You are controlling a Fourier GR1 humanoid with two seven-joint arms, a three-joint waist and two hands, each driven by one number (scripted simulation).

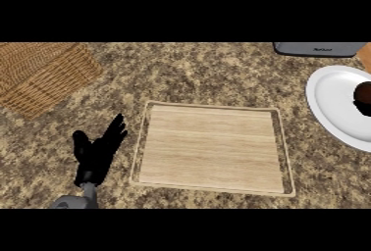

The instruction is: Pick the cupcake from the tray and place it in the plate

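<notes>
Now the square light wooden tray (214,148) with its raised rim lies flat in the middle of the speckled brown stone table (210,73), and its inner surface shows only bare wood grain. At the right edge of the view sits the round white plate (337,105), partly cut off by the frame. On the plate's right side, also cut by the frame edge, rests a dark brown rounded thing (363,98); it looks like the cupcake, though too little of it shows to be sure. It is well apart from the tray.

The robot's left hand (98,152) is black, at the end of a grey forearm (76,200) that enters from the lower left. Its fingers are straight and spread, pointing up and slightly right, holding nothing, just beside the tray's left rim without touching it. Only a black bit of the right hand appears, at the right edge by the brown thing.

A woven wicker basket (43,73) occupies the upper left corner. A grey appliance (319,48) with a dark edge peeks in at the top right, near the plate.
</notes>
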